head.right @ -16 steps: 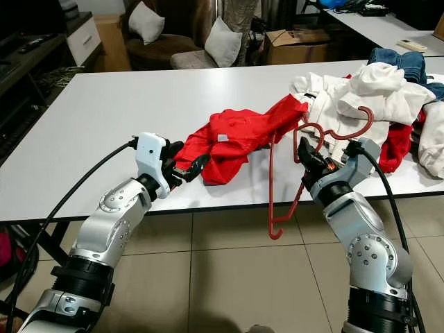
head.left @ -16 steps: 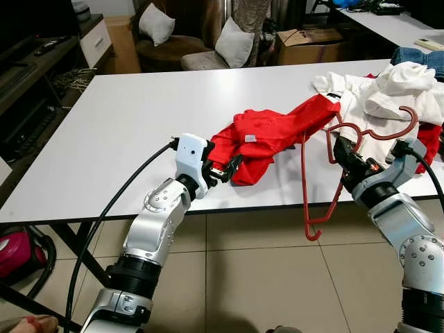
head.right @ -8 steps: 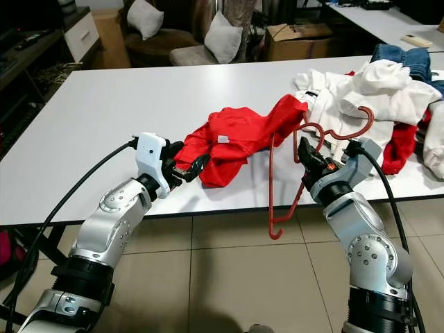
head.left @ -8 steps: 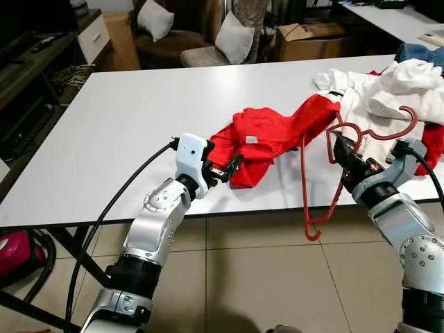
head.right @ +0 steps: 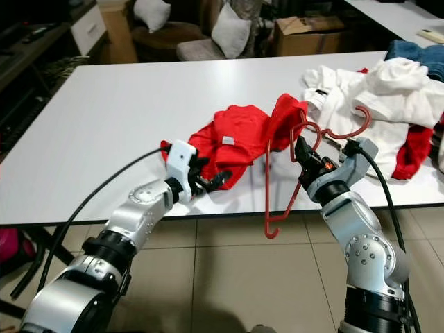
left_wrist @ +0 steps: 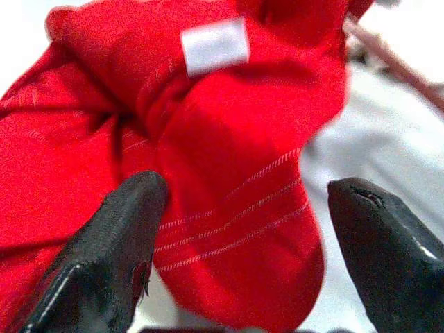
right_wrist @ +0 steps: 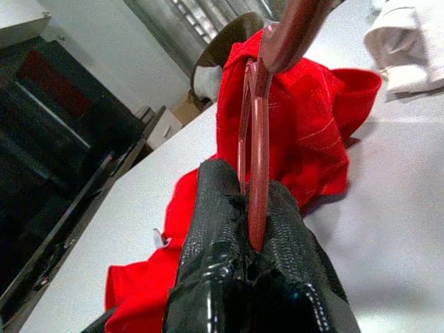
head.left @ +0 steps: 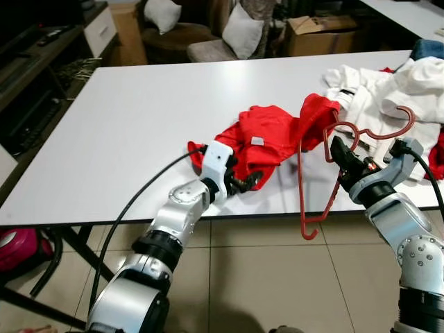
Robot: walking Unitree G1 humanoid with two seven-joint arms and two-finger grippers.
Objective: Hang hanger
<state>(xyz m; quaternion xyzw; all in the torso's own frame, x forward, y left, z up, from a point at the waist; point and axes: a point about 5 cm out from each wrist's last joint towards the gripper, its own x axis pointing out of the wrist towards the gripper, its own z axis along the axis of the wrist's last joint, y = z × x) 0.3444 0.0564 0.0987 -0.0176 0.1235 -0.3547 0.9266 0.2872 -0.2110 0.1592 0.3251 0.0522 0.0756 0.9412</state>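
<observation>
We are seeing the red hanger [head.left: 316, 177] pinched between the pressed-together fingers of the right gripper [head.left: 339, 152] near the front edge of the white tabletop [head.left: 139, 118]. One end of the hanger is tucked inside a fold of the red garment [head.left: 274, 135], so that part is hidden from us; the other end is dangling below the tabletop edge over the tiled floor [head.left: 263, 277]. Its hook is curving in front of the heap of white clothes [head.left: 388, 97], which is running off the right border of the head views.

The left gripper [left_wrist: 236, 243] is reaching at the near edge of the red garment with its fingers [left_wrist: 118, 243] spread wide, the cloth lying between them; we cannot tell whether either finger is touching it. A small white label [left_wrist: 215, 45] is showing on the garment, but it is too blurred for us to read any writing.

A cardboard box [head.left: 316, 31] and cushions [head.left: 243, 35] are sitting beyond the tabletop, partly cut off.
</observation>
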